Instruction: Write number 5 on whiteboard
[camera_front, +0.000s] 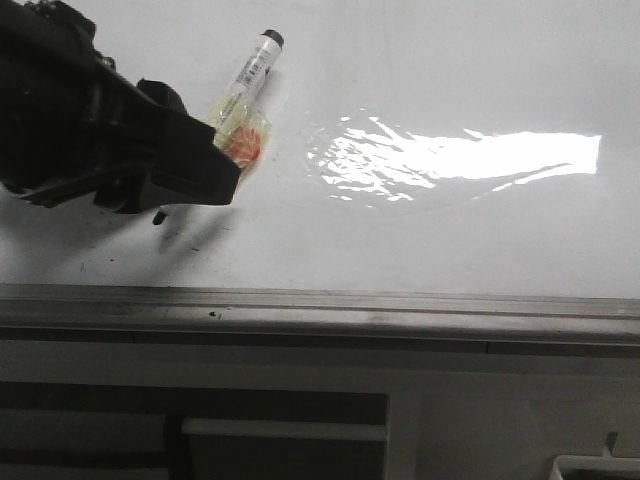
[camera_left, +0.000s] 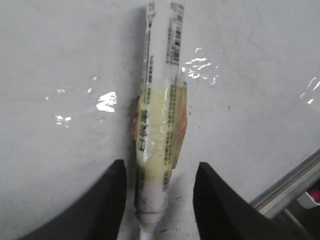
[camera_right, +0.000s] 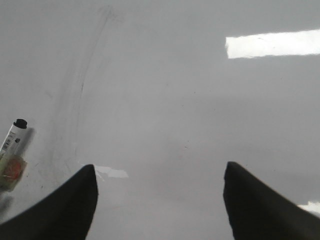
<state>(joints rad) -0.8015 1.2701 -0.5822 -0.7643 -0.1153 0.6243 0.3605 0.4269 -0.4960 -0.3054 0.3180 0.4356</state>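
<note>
A: Is the left claw (camera_front: 215, 160) holding the marker (camera_front: 247, 85)?

B: The marker sits between its fingers, but a gap shows on each side — I cannot tell if it is clamped. The right claw (camera_right: 157, 200) hangs spread apart, empty.

A: And the 5?

B: Not on the whiteboard (camera_front: 450, 240) yet — only specks. A loose marker could tilt and skid, smearing the stroke.

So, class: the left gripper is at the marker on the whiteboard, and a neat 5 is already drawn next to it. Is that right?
Not quite. The left gripper is at the marker on the whiteboard, but no 5 is drawn yet. The front view shows only small specks and glare there, and the right wrist view shows faint smudges.
</note>
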